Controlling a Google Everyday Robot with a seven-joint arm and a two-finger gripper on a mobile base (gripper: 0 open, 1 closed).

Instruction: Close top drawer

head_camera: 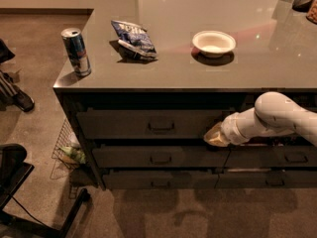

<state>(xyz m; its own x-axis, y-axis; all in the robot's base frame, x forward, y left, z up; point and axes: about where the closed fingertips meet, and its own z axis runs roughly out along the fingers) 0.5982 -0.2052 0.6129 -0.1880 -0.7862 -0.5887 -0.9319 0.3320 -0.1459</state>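
The top drawer point(148, 124) is the wide dark grey front just under the counter edge, with a small bar pull point(161, 126) at its middle. It stands only slightly out from the cabinet face, and its inner box is hidden. My gripper point(213, 136) is at the end of the white arm point(277, 115), which reaches in from the right. The gripper sits against the right end of the drawer front.
On the counter point(173, 76) are a drink can point(76, 51) near the left edge, a blue chip bag point(132, 38) and a white bowl point(213, 43). Lower drawer fronts point(158, 157) sit below. A wire basket point(67, 150) stands at the left of the cabinet, and a black chair base point(20, 192) is on the floor.
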